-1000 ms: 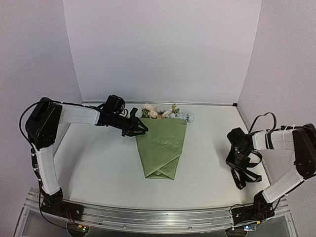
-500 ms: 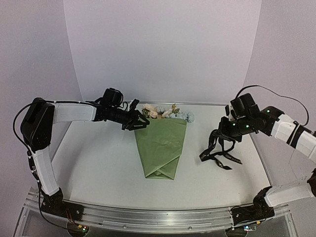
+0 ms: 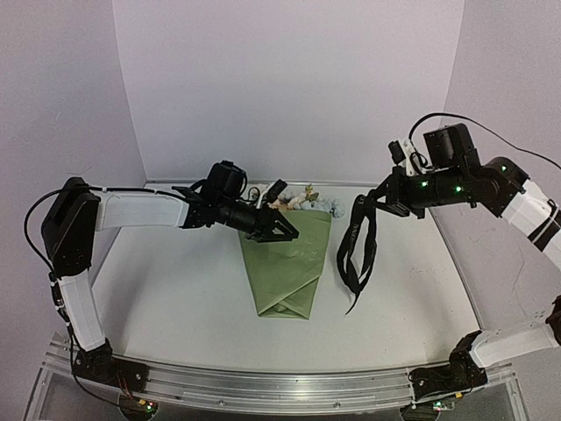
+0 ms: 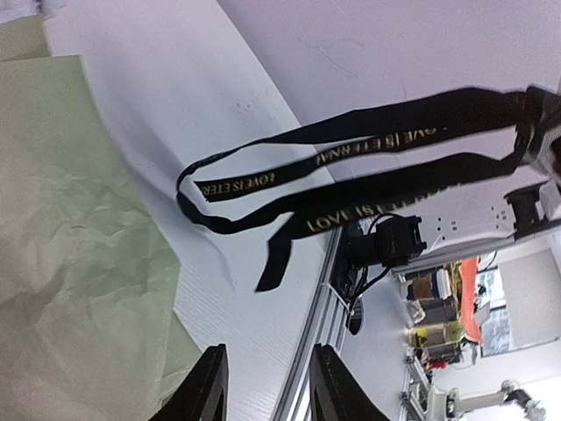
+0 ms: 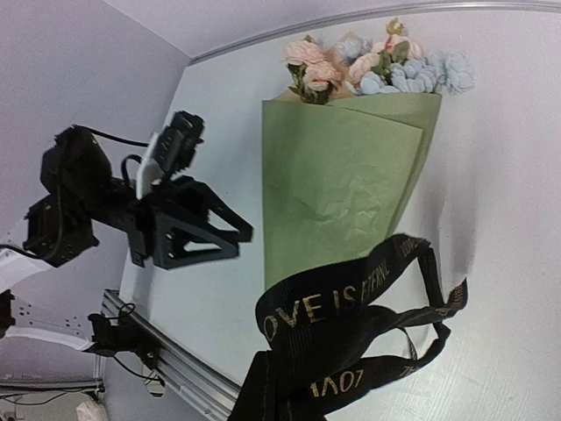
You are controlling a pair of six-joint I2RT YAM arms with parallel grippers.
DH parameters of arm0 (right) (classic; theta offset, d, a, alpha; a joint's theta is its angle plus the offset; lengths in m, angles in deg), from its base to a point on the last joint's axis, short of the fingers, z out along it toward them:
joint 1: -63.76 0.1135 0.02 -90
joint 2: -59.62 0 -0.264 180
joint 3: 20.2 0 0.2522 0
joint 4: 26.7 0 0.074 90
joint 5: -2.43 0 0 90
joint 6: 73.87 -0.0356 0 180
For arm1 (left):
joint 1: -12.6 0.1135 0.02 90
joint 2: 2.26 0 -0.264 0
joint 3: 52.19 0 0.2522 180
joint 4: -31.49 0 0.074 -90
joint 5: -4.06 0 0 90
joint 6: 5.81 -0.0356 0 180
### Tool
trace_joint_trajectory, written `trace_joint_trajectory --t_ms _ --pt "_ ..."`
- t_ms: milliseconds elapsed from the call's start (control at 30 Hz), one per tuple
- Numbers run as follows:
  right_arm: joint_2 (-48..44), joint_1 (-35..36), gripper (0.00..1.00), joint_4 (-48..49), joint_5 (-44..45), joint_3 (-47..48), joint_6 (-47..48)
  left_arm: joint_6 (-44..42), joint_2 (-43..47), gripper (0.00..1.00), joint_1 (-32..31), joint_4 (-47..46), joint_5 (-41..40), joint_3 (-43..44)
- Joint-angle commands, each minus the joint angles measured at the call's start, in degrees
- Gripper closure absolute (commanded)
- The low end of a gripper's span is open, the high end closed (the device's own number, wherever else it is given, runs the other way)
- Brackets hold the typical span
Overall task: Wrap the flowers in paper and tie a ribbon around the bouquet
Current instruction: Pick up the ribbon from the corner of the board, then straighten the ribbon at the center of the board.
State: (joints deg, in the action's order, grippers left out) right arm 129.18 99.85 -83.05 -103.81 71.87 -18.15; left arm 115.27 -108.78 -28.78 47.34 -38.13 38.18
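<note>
The bouquet (image 3: 286, 263) lies flat mid-table, an olive-green paper (image 5: 337, 180) cone with its point toward the arms. The flowers (image 3: 295, 200), pale blue and cream-peach, stick out at its far wide end (image 5: 379, 64). My left gripper (image 3: 286, 230) hovers over the cone's upper left part, open, with nothing between its fingers (image 4: 213, 387). My right gripper (image 3: 387, 201) is raised to the right of the bouquet and shut on the ribbon (image 3: 357, 253). The black ribbon with gold lettering hangs from it in long loops (image 5: 351, 320), clear of the table, and also crosses the left wrist view (image 4: 351, 180).
White walls close in the back and both sides of the table (image 3: 175, 289). An aluminium rail (image 3: 263, 386) runs along the near edge. The right arm's black cable (image 3: 517, 151) arcs above its wrist.
The right arm lifted the ribbon off the table at the right and carried it up and left toward the bouquet. The left gripper moved right over the cone's top and opened a little wider.
</note>
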Motion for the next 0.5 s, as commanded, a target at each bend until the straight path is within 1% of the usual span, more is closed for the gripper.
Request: trace_joint_trajectory --t_ms 0,67,133,233,333,467 --pt "1.4 0.3 1.00 1.3 -4.6 4.5 -1.8 -5.3 2.3 0.66 -3.4 -10.3 -3.5 1.4" --pt "1.5 0.3 1.00 1.4 -4.8 5.4 -2.7 -4.8 2.4 0.66 -4.4 -15.5 -4.8 0.2" --pt "1.6 0.4 1.00 1.5 -5.4 6.4 -3.5 -5.2 1.9 0.65 -5.5 -18.0 -7.2 0.2" --pt "1.8 0.6 1.00 1.6 -6.0 7.4 -4.6 -7.3 -0.1 0.64 -7.2 -18.9 -9.1 2.9" --pt "1.6 0.7 1.00 1.5 -5.8 7.3 -5.3 -8.9 -2.0 0.63 -9.0 -18.4 -9.0 5.8" --pt "1.3 0.9 1.00 1.6 -5.6 6.9 -6.4 -9.3 -2.8 0.61 -10.2 -19.6 -9.6 6.4"
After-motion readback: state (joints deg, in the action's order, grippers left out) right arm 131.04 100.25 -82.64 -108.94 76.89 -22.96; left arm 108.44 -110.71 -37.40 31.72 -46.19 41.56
